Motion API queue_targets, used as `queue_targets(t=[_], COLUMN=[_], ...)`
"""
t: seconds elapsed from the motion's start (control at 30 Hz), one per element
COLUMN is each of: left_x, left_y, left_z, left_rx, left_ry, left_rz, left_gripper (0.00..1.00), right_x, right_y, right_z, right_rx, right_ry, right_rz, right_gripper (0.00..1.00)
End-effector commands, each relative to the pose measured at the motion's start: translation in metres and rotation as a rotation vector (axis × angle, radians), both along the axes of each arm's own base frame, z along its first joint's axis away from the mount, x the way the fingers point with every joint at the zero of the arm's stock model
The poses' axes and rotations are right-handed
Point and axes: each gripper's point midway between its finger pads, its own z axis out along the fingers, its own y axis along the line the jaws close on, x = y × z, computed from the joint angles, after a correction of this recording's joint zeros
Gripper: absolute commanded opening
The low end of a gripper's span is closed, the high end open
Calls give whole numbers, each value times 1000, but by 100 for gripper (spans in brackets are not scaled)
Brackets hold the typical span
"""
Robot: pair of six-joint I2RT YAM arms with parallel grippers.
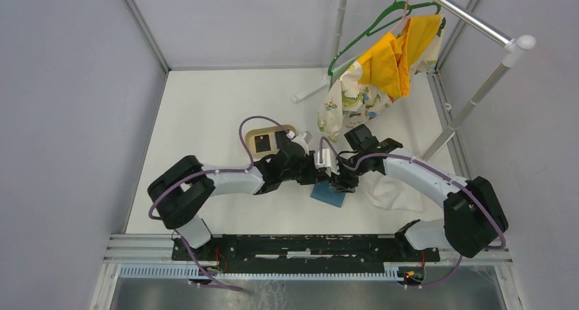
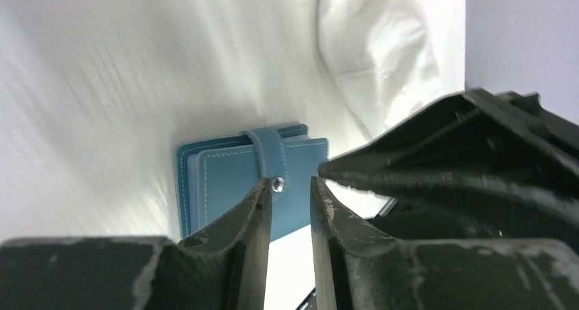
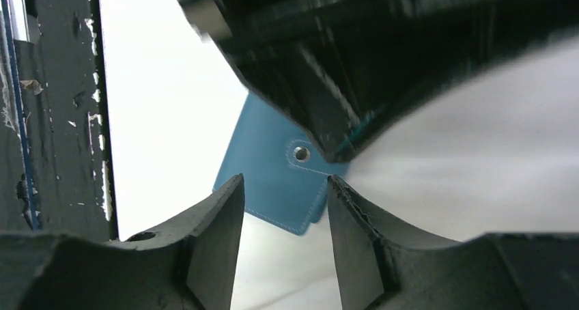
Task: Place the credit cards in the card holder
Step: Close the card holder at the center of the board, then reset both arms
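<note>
Two cards lie in the tan tray (image 1: 274, 128).

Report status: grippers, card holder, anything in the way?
Left gripper open, empty, tips just over the card holder. Right gripper open, empty, crowding in opposite. Card holder flat on the table, folded shut. White cloth beside it, not covering.

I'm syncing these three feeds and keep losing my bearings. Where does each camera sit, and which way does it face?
Top external: above and behind the robot, looking down at the table; the left arm and right arm show.
Left wrist: on the left arm, looking past the left fingers at the blue card holder; the right arm intrudes at right.
Right wrist: on the right arm, looking past the right fingers at the same card holder; the left arm looms above.
Both wrist views share the card holder's snap.
</note>
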Motion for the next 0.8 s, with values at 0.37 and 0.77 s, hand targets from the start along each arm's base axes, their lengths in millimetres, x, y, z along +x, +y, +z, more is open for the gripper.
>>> queue_targets(t=[0.37,0.77], left_x=[30,15], left_y=[121,158], left_z=[186,272], left_rx=[163,189], left_ry=[-609,-683], left_rz=[249,265], left_gripper=[81,100], right_x=[111,103], right_y=[-82,-71], right_z=[164,285], right_rx=[212,510], right_ry=[-595,-586], right_rz=[-607,-763], right_gripper=[98,98])
